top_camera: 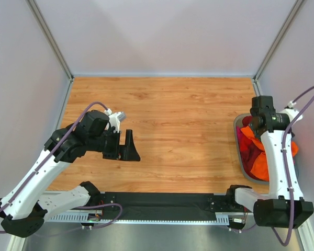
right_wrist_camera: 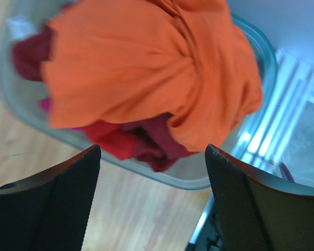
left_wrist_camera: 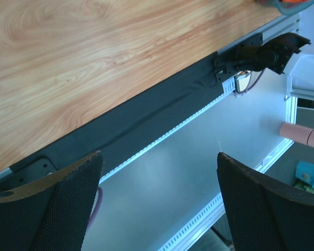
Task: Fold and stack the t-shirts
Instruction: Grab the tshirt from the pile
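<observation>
An orange t-shirt (right_wrist_camera: pixel 146 73) lies crumpled on top of a dark red t-shirt (right_wrist_camera: pixel 141 141) in a grey-blue tub (right_wrist_camera: pixel 199 180) at the table's right edge; a bit of magenta-pink cloth (right_wrist_camera: pixel 44 104) shows at the pile's side. The pile also shows in the top view (top_camera: pixel 261 162). My right gripper (right_wrist_camera: pixel 153 198) is open and empty, held above the pile in the tub. My left gripper (top_camera: pixel 126 149) is open and empty above the left part of the table, its jaws wide apart in the left wrist view (left_wrist_camera: pixel 159 204).
The wooden table (top_camera: pixel 178 120) is walled on three sides. A black strip (top_camera: pixel 162 201) and metal rail run along the near edge between the arm bases. The tub stands against the right wall.
</observation>
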Robot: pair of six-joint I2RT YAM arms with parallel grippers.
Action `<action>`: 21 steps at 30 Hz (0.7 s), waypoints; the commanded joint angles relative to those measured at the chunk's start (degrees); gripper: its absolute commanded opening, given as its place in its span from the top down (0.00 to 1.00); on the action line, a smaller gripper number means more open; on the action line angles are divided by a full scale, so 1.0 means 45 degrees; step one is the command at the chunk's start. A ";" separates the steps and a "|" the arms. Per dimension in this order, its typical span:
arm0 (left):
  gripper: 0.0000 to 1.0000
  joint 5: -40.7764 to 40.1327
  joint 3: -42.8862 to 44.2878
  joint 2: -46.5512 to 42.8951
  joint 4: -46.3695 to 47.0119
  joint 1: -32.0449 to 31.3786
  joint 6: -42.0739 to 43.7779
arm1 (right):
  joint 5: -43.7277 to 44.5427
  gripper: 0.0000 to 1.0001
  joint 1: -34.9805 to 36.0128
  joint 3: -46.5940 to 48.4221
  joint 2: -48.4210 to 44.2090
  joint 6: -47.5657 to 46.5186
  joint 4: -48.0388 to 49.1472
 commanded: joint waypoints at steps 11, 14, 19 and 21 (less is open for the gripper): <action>0.06 0.0304 0.0763 -0.0071 -0.1802 0.0052 0.0162 | -0.1927 0.27 -0.4505 -0.4625 -0.1839 -0.0643 0.1542; 0.06 0.0107 0.0607 -0.0090 -0.1724 0.0052 -0.0208 | -0.1849 0.27 -0.4915 -0.4899 -0.2191 -0.1073 0.2128; 0.07 0.0439 -0.0056 -0.0246 -0.0963 0.0033 -0.1008 | -0.2140 0.31 -0.5678 -0.5387 -0.1765 -0.1445 0.3436; 0.07 0.0401 -0.0193 -0.0207 -0.0865 0.0052 -0.1068 | -0.2375 0.31 -0.5991 -0.5544 -0.1490 -0.1698 0.4098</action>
